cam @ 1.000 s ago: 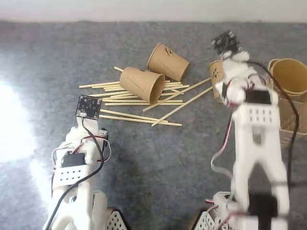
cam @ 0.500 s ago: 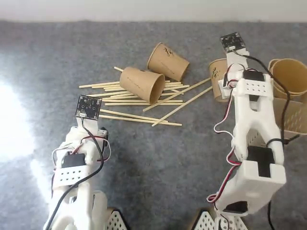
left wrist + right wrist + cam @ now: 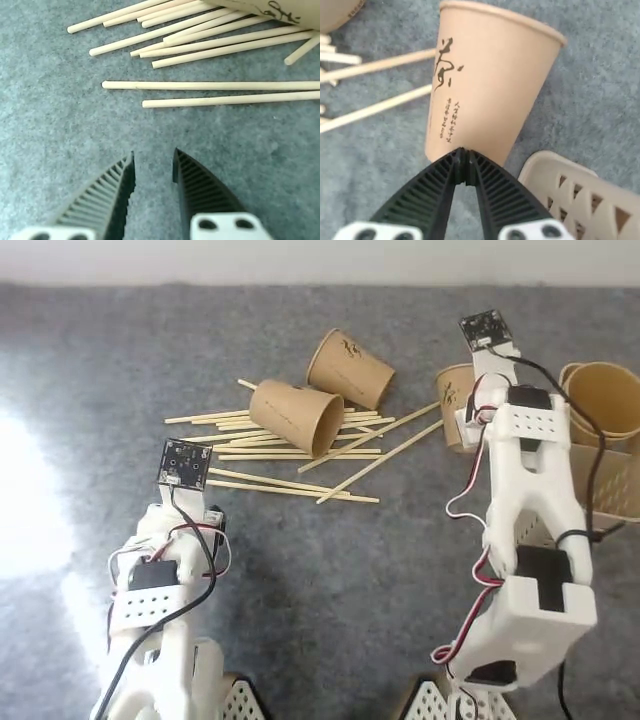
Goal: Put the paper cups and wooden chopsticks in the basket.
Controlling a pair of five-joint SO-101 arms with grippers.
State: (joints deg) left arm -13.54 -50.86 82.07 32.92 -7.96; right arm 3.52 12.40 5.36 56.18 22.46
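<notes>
Right of centre in the high view, the right arm (image 3: pixel 525 470) is stretched up the frame to a cup (image 3: pixel 452 405) lying just left of the basket (image 3: pixel 612 490) at the right edge. Up close, the right gripper (image 3: pixel 465 161) has its jaws pressed together, tips meeting right at that cup's narrow base: touching it, though you cannot tell whether they pinch any paper! The basket's pale lattice wall sits just beside the cup. In the upper right of the high frame, upright cups (image 3: pixel 603 395) stand in the basket, mouths open to the camera. Over to the centre now: two tipped cups (image 3: pixel 300 415) on their sides, one above and right of the other, resting on a loose scatter of chopsticks (image 3: pixel 290 455) that fans left to right across the grey mat (image 3: pixel 350 580). Lower left, the left arm (image 3: pixel 165 580) sits low, and the left gripper (image 3: pixel 152 159) hovers over bare mat with only a narrow gap between its jaws, holding nothing, the nearest chopsticks lying just beyond its tips
</notes>
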